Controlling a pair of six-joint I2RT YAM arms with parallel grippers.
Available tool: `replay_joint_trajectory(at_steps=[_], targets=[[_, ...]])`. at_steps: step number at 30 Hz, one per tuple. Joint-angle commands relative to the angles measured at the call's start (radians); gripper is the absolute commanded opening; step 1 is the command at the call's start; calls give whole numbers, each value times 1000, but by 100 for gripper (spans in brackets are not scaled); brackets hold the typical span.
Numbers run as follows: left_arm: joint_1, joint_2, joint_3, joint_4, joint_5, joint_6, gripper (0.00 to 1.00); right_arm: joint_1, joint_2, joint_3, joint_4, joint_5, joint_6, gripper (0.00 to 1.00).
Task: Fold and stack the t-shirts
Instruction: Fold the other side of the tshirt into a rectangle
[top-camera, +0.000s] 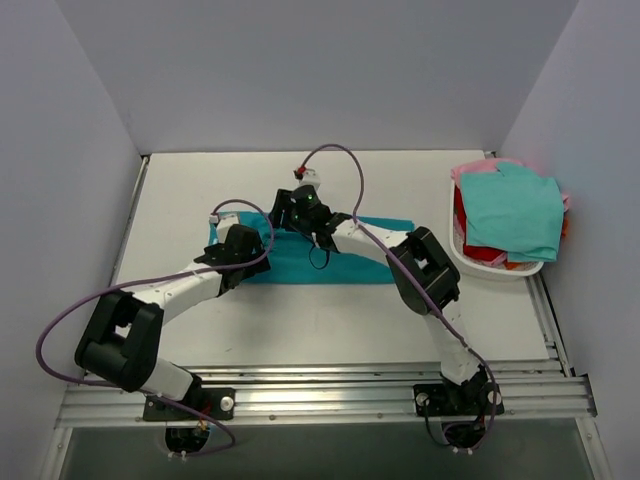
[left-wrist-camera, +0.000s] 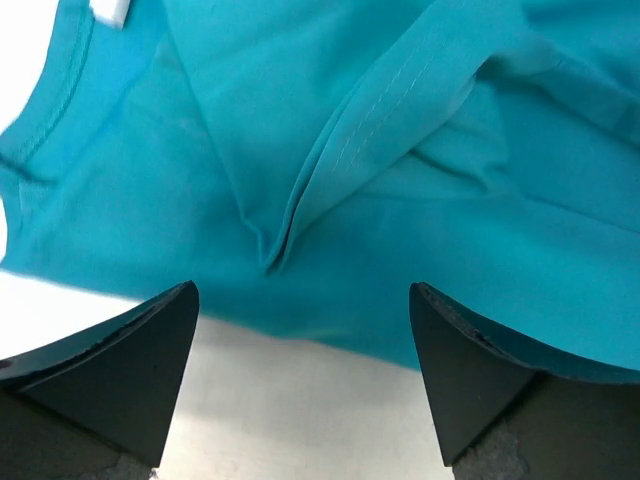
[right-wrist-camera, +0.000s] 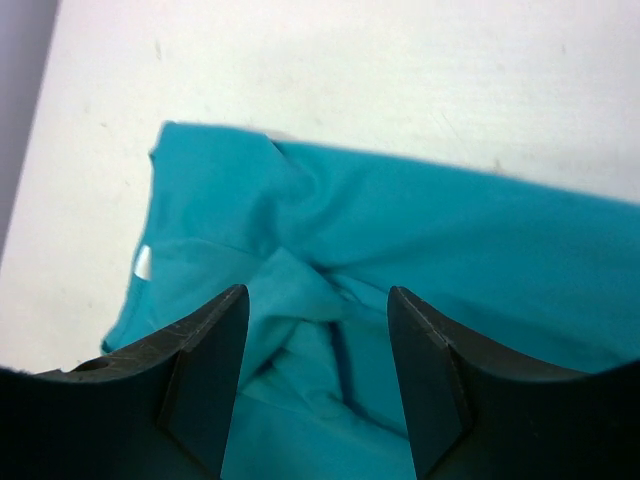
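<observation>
While left tool (left-wrist-camera: 302, 295) gapes | right tool (right-wrist-camera: 318, 292) released | teal t-shirt (left-wrist-camera: 250, 120): white tag (right-wrist-camera: 143, 262) unreadable

The pale surface (top-camera: 300, 320) carries a teal t-shirt (top-camera: 290, 265), lying rumpled and partly folded near the middle, and a white basket (top-camera: 465, 255) at its right edge, near the shirt but apart from it.

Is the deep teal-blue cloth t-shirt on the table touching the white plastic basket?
Apart. The top external view shows bare table between the deep teal-blue t-shirt and the white plastic basket.
</observation>
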Motion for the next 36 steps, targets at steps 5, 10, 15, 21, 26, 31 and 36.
replay_joint_trajectory(at_steps=[5,10,15,21,26,31,36], targets=[[-71,-102,-42,-56,-151,-112,94,4,32,210,-64,3,-37,54],[-68,-154,-18,-62,-207,-117,94,5,88,337,-77,-55,-34,52],[-68,-266,-38,-60,-218,-117,94,7,171,414,-74,-104,-19,16],[-48,-387,-39,-99,-220,-89,94,4,260,459,-65,-140,7,2],[-34,-428,-42,-103,-215,-75,94,7,289,444,-45,-152,29,1],[-23,-412,-50,-83,-198,-75,94,7,263,373,-20,-155,40,0],[-16,-387,-56,-60,-189,-71,94,7,199,275,4,-151,41,0]])
